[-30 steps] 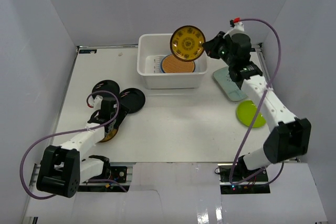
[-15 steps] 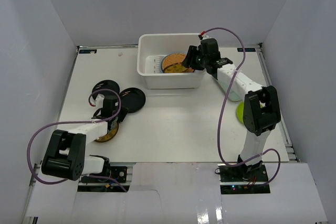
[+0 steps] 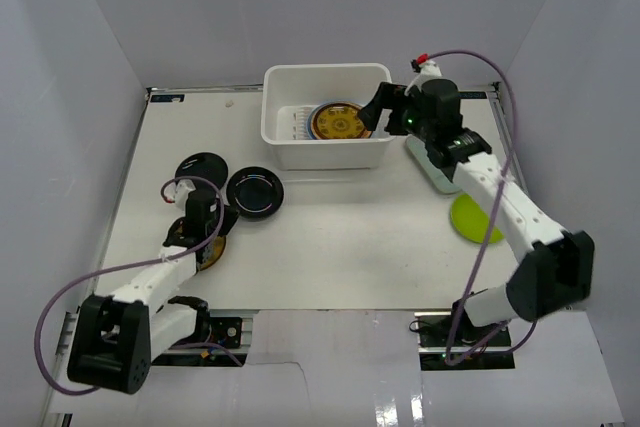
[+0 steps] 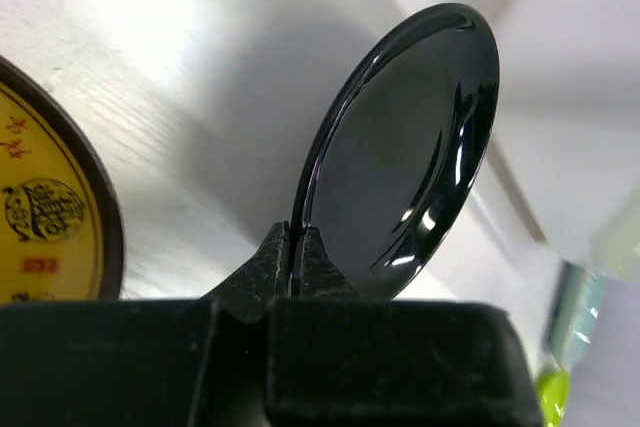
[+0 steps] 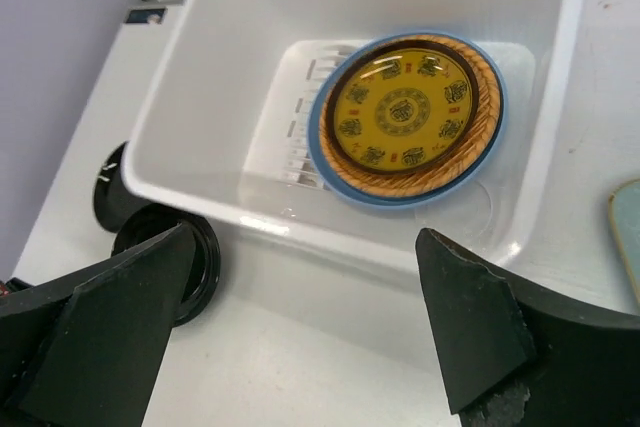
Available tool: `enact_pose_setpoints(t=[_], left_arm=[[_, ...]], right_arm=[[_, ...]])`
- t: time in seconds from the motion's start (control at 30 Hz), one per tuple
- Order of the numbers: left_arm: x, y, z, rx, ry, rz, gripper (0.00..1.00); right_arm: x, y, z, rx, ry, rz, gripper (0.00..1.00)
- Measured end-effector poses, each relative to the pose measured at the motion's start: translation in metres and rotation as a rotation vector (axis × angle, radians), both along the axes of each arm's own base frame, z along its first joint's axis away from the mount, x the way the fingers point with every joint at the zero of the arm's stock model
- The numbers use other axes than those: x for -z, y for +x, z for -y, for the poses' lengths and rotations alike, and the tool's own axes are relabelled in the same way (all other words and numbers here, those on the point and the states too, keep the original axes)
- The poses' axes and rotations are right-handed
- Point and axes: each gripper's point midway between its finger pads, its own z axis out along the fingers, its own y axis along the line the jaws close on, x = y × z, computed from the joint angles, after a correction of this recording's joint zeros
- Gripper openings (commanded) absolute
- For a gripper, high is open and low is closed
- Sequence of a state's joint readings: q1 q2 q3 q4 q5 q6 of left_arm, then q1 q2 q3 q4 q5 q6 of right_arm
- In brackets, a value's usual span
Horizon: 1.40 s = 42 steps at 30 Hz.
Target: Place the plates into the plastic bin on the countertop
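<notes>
The plastic bin (image 3: 280,142) (image 5: 200,182) holds a dark plate with a gold centre (image 3: 338,123) (image 5: 404,109), stacked on a woven tan plate (image 5: 485,127) and a light blue one (image 5: 355,192). My right gripper (image 3: 384,110) (image 5: 300,332) hangs open and empty just outside the bin's right end. On the left of the countertop (image 3: 350,237), my left gripper (image 3: 223,214) (image 4: 297,247) is shut on the rim of a glossy black plate (image 3: 256,192) (image 4: 400,157), which is tilted up. A second gold-centred plate (image 3: 208,253) (image 4: 40,217) lies beside that arm.
Another black plate (image 3: 200,166) (image 5: 108,187) lies behind the left gripper. At the right are a pale green oblong plate (image 3: 436,163) (image 5: 627,237) and a lime green plate (image 3: 476,218). Pale grey walls close in the back and sides.
My right gripper has let go of the gold-centred plate, which now lies in the bin, and has opened and drawn back right. My left gripper has shut on the black plate's rim.
</notes>
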<state>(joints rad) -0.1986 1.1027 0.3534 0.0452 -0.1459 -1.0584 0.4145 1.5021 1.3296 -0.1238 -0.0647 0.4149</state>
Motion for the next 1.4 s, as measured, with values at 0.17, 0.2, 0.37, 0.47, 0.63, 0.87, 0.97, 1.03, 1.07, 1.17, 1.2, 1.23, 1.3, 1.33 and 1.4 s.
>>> enact_pose_setpoints(t=[0.17,0.2,0.37,0.47,0.63,0.87,0.97,1.03,1.07,1.17,1.2,1.23,1.3,1.33,1.4], left_arm=[[-0.060,-0.013,0.011,0.113,-0.017,0.168,0.00],[-0.073,-0.017,0.015,0.142,-0.027,0.201,0.00],[-0.145,-0.040,0.037,0.298,-0.085,0.358,0.00],[-0.194,-0.052,0.048,0.368,-0.119,0.454,0.00],[-0.267,-0.022,0.071,0.458,-0.166,0.534,0.00],[-0.270,0.100,0.122,0.541,-0.184,0.433,0.00],[-0.243,0.153,0.147,0.566,-0.170,0.365,0.00],[-0.213,0.177,0.158,0.572,-0.159,0.296,0.00],[-0.197,0.187,0.162,0.574,-0.154,0.265,0.00],[-0.154,0.207,0.168,0.572,-0.137,0.168,0.00],[-0.141,0.213,0.169,0.570,-0.129,0.139,0.00],[-0.130,0.217,0.169,0.568,-0.121,0.113,0.00],[-0.112,0.223,0.169,0.568,-0.100,0.071,0.26],[-0.106,0.224,0.168,0.573,-0.089,0.057,0.35],[-0.099,0.224,0.167,0.578,-0.073,0.035,0.54]], right_arm=[[-0.038,-0.067,0.035,0.021,0.059,0.165,0.96],[-0.033,-0.079,0.041,0.028,0.066,0.179,0.96],[0.066,-0.128,0.065,0.052,0.034,0.037,0.89],[0.121,-0.159,0.076,0.062,0.021,-0.076,0.86],[0.148,-0.181,0.077,0.045,0.055,-0.130,0.83],[0.165,-0.197,0.066,-0.009,0.093,-0.186,0.80],[0.173,-0.205,0.062,-0.031,0.100,-0.206,0.80],[0.173,-0.207,0.060,-0.043,0.099,-0.206,0.80],[0.172,-0.208,0.058,-0.049,0.099,-0.205,0.80],[0.174,-0.211,0.055,-0.064,0.095,-0.211,0.80],[0.175,-0.212,0.054,-0.069,0.092,-0.216,0.80],[0.175,-0.213,0.052,-0.076,0.091,-0.220,0.81],[0.177,-0.214,0.047,-0.091,0.090,-0.231,0.82],[0.179,-0.216,0.043,-0.101,0.090,-0.240,0.82],[0.183,-0.219,0.033,-0.127,0.080,-0.256,0.83]])
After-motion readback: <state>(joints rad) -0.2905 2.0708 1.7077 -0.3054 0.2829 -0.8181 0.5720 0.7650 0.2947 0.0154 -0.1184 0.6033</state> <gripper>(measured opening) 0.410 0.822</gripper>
